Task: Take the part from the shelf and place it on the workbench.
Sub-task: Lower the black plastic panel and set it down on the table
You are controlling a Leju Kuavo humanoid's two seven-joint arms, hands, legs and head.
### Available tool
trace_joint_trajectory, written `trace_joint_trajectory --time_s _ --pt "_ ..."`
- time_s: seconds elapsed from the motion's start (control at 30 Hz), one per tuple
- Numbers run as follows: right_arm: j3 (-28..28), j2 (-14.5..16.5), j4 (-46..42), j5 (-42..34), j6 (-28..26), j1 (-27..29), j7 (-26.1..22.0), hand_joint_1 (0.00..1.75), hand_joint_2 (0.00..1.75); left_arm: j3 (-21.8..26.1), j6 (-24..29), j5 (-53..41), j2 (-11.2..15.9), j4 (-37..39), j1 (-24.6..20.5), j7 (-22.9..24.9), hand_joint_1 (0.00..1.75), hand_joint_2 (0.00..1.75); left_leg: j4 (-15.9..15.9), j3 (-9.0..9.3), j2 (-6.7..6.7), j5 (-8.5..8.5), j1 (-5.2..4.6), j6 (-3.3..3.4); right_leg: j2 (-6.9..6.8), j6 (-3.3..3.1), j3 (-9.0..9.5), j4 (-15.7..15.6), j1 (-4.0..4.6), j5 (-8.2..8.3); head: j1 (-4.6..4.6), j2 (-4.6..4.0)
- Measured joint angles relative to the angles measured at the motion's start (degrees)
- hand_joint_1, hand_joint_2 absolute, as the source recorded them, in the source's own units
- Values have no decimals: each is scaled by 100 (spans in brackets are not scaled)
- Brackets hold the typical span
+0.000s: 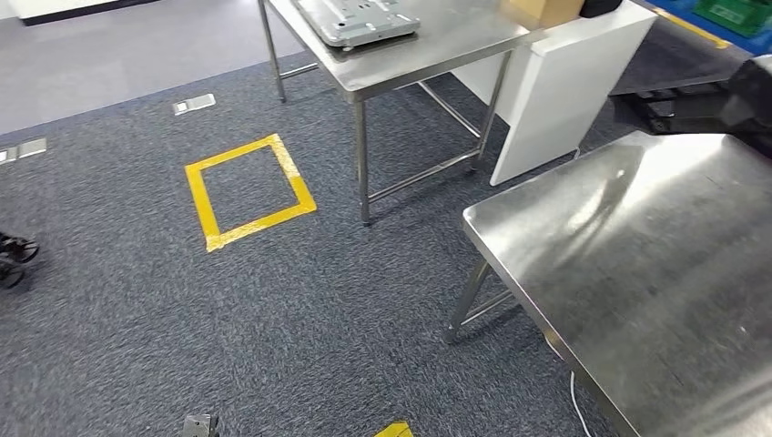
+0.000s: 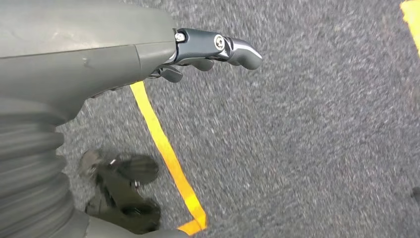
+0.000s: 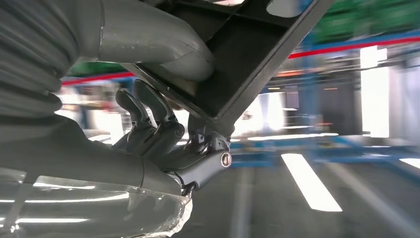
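Left hand: hangs over grey carpet beside yellow tape; fingers loosely extended, holding nothing.
Tape square: on the carpet, left of centre.
Far table: steel, bearing a grey metal tray.
Near bench: steel, right foreground, top bare.
Part: dark flat panel, held in the right hand, thumb on one face, fingers curled against the other. Judged stiff, fairly light, smooth-faced, so liable to slip; best held at an edge, faces clamped.
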Motion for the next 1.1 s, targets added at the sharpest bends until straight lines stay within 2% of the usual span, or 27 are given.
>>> trace_joint_trajectory --time_s 0.03,0.07,0.13,0.2,0.27,0.33,0.37,0.4,0.47,0.5,0.53,0.57,0.63,0.7,0.73,0.8,0.9,1.03,1.07,1.1 --pt "-26 -62 66 -11 -1 -24 63 154 175 38 -36 29 -4 3 13 3 0 175 -227 101 -91 78 3 12 65 23 -24 4 11 8 1 0" --pt "-60 -131 125 -28 -3 -37 107 154 175 73 -79 49 -5 6 24 11 0 175 -325 144 -134 93 -7 27 128 56 -50 0 17 23 0 0" --pt "-133 -298 210 -69 -9 -30 138 154 175 124 -135 69 -9 7 35 28 0 175 -404 180 1 129 -42 95 221 143 -96 -27 26 58 -3 0" --pt "-198 -446 275 -97 -12 -26 139 154 175 165 -151 78 -12 7 35 37 0 175 -551 248 130 212 -51 196 35 187 -204 116 30 -17 5 0" --pt "-249 -516 346 -111 -13 -27 153 154 175 197 -147 95 -12 7 36 50 0 175 -640 280 262 259 -57 248 -231 197 -508 716 17 -284 15 0" --pt "-281 -528 419 -97 -10 4 212 154 175 222 -132 109 -19 8 38 68 0 175 -644 265 384 260 -58 250 -292 249 -855 1435 -16 -542 19 0" --pt "-290 -533 453 -80 -9 27 265 154 175 229 -126 109 -23 9 38 77 0 175 -643 256 435 260 -55 244 -305 302 -900 1556 -42 -574 22 0" --pt "-298 -542 482 -67 -9 49 321 154 175 234 -125 104 -28 9 38 85 0 175 -641 250 483 262 -49 234 -323 367 -809 1430 -76 -523 21 0" --pt "-322 -577 528 -62 -10 72 411 154 175 236 -124 80 -33 8 35 101 0 175 -632 247 549 264 -42 182 -419 507 -287 571 -166 -284 26 0" --pt "-339 -591 546 -71 -11 73 430 154 175 236 -124 70 -33 7 33 106 0 175 -625 241 567 261 -51 141 -464 530 -42 181 -166 -179 26 0" --pt "-361 -608 561 -80 -13 78 439 154 175 237 -123 63 -30 5 31 109 0 175 -606 238 579 244 -71 99 -497 506 119 -84 -178 -101 22 0" --pt "-380 -618 576 -89 -14 88 442 154 175 237 -121 61 -25 4 30 112 0 175 -592 235 585 219 -87 82 -507 459 168 -160 -173 -70 14 0" --pt "-403 -629 603 -100 -16 122 447 154 175 239 -119 61 -19 4 31 115 0 175 -584 232 589 213 -98 156 -481 379 170 -153 -171 -31 -4 0" --pt "-409 -629 627 -89 -15 141 452 154 175 245 -118 61 -19 4 31 117 0 175 -595 227 594 241 -80 255 -461 355 154 -131 -147 -32 -12 0" --pt "-411 -631 638 -67 -8 141 460 154 175 250 -118 61 -19 4 31 120 0 175 -584 220 597 239 -71 262 -454 336 138 -109 -135 -36 -13 0" --pt "-411 -636 658 3 11 141 499 154 175 269 -118 61 -19 4 31 143 0 175 -540 190 601 230 -57 225 -449 288 87 -34 -114 -62 -14 0" --pt "-404 -641 678 138 8 144 605 154 175 288 -118 60 -20 4 30 208 0 175 -502 152 604 229 -45 100 -448 240 20 38 -90 -84 -14 0" --pt "-402 -656 708 241 5 148 814 0 0 294 -129 54 -19 4 30 226 0 175 -506 144 603 254 -33 40 -451 228 5 42 -62 -80 -12 0" --pt "-402 -665 719 258 26 152 887 0 0 295 -137 52 -19 4 30 235 0 175 -507 143 603 257 -32 27 -452 227 5 42 -55 -80 -11 0" --pt "-403 -672 729 268 59 161 956 0 0 295 -141 50 -19 4 30 249 0 131 -507 142 602 258 -33 14 -452 227 5 43 -50 -80 -10 0"
